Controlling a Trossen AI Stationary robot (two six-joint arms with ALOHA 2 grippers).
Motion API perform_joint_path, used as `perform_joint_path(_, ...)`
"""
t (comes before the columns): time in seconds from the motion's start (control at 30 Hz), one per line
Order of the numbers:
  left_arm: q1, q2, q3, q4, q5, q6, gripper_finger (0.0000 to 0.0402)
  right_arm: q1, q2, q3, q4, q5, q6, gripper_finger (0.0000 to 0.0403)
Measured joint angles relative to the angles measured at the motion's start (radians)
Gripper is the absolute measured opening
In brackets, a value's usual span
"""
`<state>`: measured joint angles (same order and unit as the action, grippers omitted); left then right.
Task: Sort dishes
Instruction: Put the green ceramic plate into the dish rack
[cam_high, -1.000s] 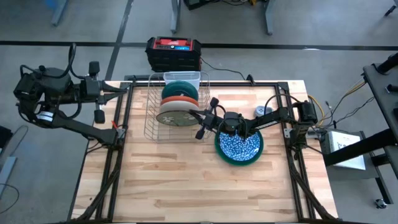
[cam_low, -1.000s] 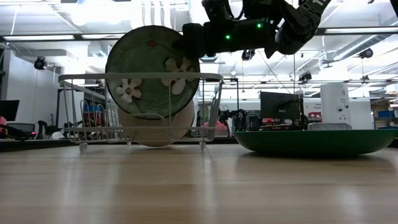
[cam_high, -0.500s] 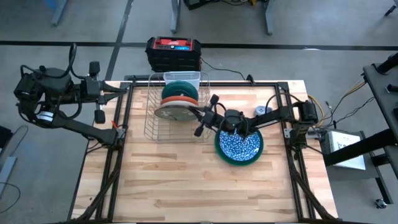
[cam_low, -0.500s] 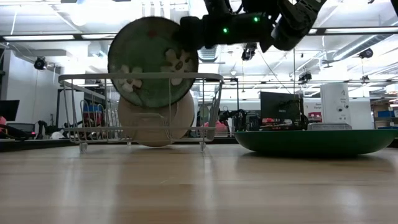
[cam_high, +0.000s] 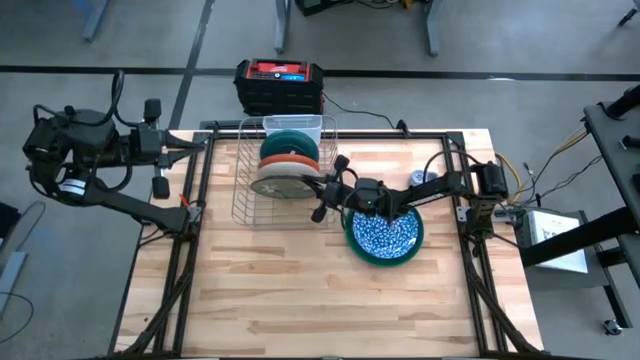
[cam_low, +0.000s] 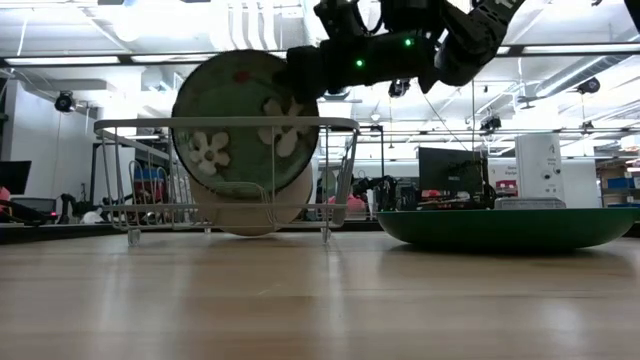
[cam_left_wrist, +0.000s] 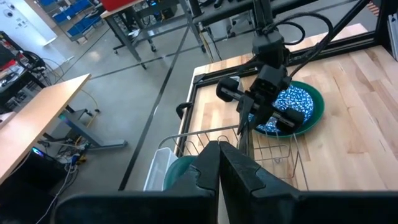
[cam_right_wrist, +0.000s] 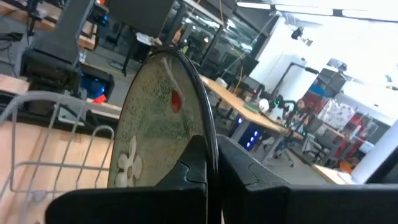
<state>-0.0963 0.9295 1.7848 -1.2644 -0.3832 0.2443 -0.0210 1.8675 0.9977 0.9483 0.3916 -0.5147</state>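
Observation:
A pale green plate with white flowers (cam_low: 240, 125) stands upright in the silver wire rack (cam_high: 250, 205), and my right gripper (cam_high: 320, 187) is shut on its rim. Behind it in the rack stand a paler plate (cam_low: 250, 208), an orange dish (cam_high: 288, 158) and a teal dish (cam_high: 290, 140). To the right of the rack, a blue-and-white speckled dish (cam_high: 385, 233) lies on a larger dark green plate (cam_low: 510, 228). My left gripper (cam_left_wrist: 219, 163) is shut and waits off the table's far left corner. My right gripper pinches the flowered plate's rim (cam_right_wrist: 208, 127) on its upper right side between its two fingers. The fingers come in level from the table's right. The plate is upright with its face toward the near edge. Its lower part hangs inside the rack, above the rack's floor.
A small grey round device (cam_high: 418, 180) sits near the right arm's base. A black and red box (cam_high: 280, 85) stands on the floor beyond the far edge. The near half of the wooden table (cam_high: 300, 300) is bare.
My right gripper has raised the flowered plate a little, turning it slightly, then lowered it again into the rack. The plate now stands about where it was a second ago.

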Motion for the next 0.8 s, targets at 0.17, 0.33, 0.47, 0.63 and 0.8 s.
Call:
perform_joint_path(0.17, 0.000, -0.001, -0.015, 0.001, 0.000, 0.000, 0.0000, -0.006, 0.000, 0.000, -0.035, 0.002, 0.031, 0.0000)
perform_joint_path(0.33, 0.000, -0.001, -0.035, 0.008, 0.000, 0.000, 0.0000, -0.014, -0.002, 0.002, -0.081, 0.003, 0.110, 0.0000)
perform_joint_path(0.47, 0.000, 0.004, -0.040, 0.012, 0.000, 0.000, 0.0000, -0.013, -0.002, 0.002, -0.119, -0.001, 0.116, 0.0000)
perform_joint_path(0.63, 0.000, 0.006, -0.040, 0.024, 0.000, 0.000, 0.0000, -0.013, -0.002, 0.006, -0.128, -0.002, 0.117, 0.0006)
perform_joint_path(0.8, 0.000, 0.006, -0.040, 0.035, 0.000, 0.000, 0.0000, -0.013, -0.002, 0.010, -0.137, -0.006, 0.127, 0.0026)
